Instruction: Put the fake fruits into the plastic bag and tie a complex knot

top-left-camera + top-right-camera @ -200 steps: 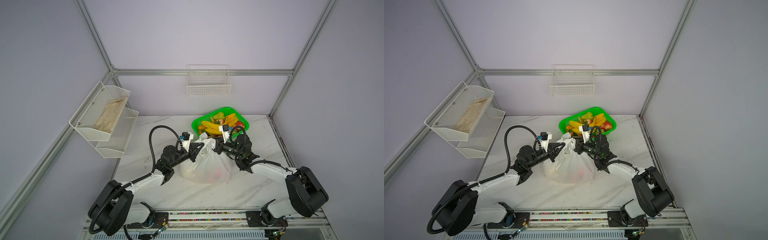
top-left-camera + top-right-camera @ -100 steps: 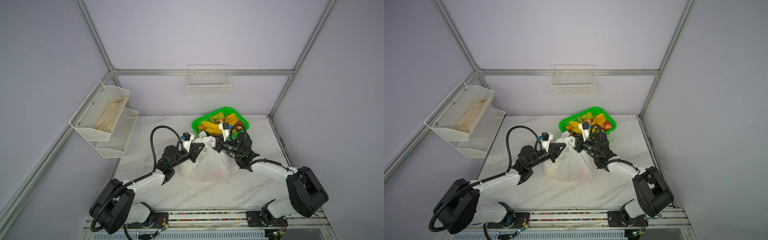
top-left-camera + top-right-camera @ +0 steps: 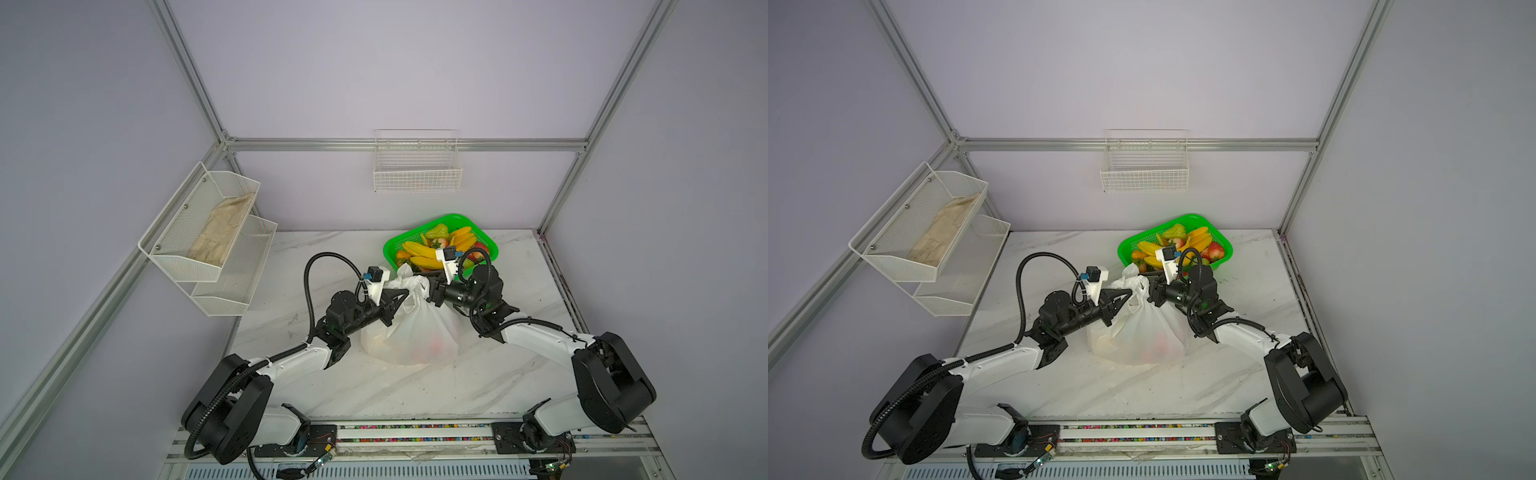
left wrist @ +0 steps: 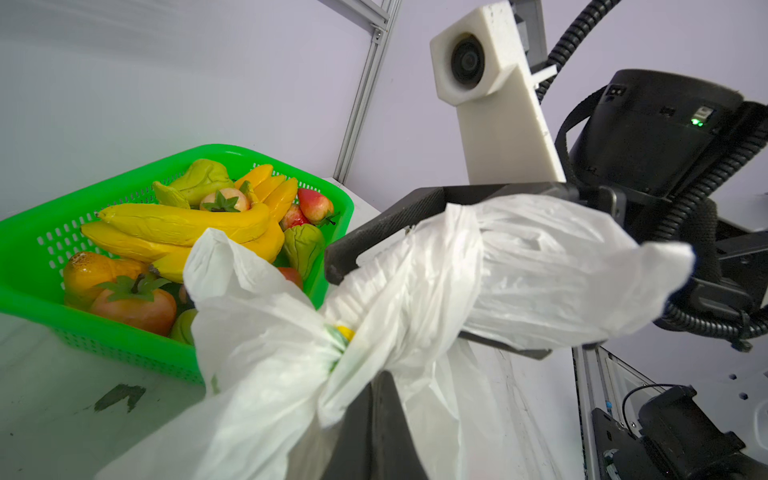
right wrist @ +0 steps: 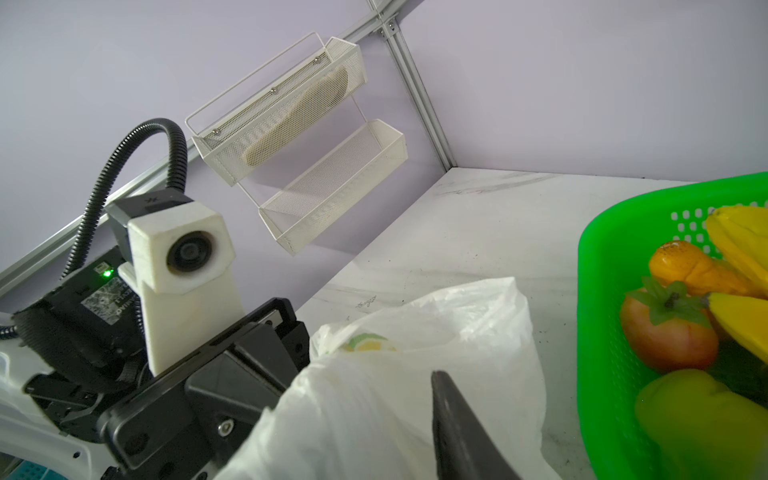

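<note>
Risk: loose twist of handles atop plastic bag likely slackens if right fingers, standing apart around puffed handle end with no firm pinch evident, slip off before knot cinches. Hard pull may tear thin film.

Left fingers clamped shut on bag film.

Bag sits on table just beside green basket. Looks white, crinkly, bulging. Many fake fruits lie in basket.

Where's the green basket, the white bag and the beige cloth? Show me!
green basket (image 4: pixel 124 345): left wrist view, on the wall facing the camera.
plastic bag (image 3: pixel 415 336): in a top view, on its bulging belly.
beige cloth (image 3: pixel 220 232): in a top view, on its middle.
</note>
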Available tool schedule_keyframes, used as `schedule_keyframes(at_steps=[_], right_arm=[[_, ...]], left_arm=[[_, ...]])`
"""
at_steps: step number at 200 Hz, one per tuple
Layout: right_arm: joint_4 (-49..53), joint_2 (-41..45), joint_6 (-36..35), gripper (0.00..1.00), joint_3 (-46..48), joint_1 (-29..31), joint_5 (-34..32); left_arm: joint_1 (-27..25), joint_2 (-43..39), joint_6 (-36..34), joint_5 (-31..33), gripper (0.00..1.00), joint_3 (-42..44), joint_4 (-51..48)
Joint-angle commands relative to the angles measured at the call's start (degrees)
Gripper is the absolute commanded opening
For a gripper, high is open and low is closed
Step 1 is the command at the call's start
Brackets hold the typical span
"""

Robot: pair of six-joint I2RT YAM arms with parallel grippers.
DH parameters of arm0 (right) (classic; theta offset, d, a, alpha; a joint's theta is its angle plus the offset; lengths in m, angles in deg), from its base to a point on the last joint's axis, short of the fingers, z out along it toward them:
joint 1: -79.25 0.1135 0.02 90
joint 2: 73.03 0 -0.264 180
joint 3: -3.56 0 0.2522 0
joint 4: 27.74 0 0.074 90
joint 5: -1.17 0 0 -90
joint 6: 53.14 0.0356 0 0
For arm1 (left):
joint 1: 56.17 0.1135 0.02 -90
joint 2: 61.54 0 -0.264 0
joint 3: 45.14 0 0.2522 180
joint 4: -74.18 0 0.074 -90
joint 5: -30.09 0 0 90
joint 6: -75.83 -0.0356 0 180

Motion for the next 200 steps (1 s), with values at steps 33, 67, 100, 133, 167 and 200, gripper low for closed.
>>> schedule_keyframes(at_steps=[33,67,100,133,167,200], right_arm=[[8.4,4.1,-10.2,0.51,-1.7,-1.5,-0.6],[14.5,5.2,-15.3,0.57,-2.4,-2.3,-2.2],[20.6,5.2,-20.8,0.68,-3.3,-2.4,-2.9],[21.8,7.1,-23.3,0.72,-2.6,-2.3,-1.8],[21.5,7.5,-24.4,0.76,-1.8,-2.3,-0.3],[23.1,8.4,-25.5,0.78,-2.1,-2.4,0.0]], left_arm=[[-0.2,1.2,0.7,1.3,0.00,-1.6,0.8],[-0.2,1.6,1.3,1.2,0.00,-1.8,1.1],[-0.2,2.0,2.0,0.7,0.00,-1.9,1.9],[-0.2,2.3,2.2,0.5,0.00,-2.3,1.9],[-0.2,2.4,2.2,0.5,0.00,-2.4,1.9],[-0.2,2.3,1.8,1.1,0.00,-2.3,1.4]])
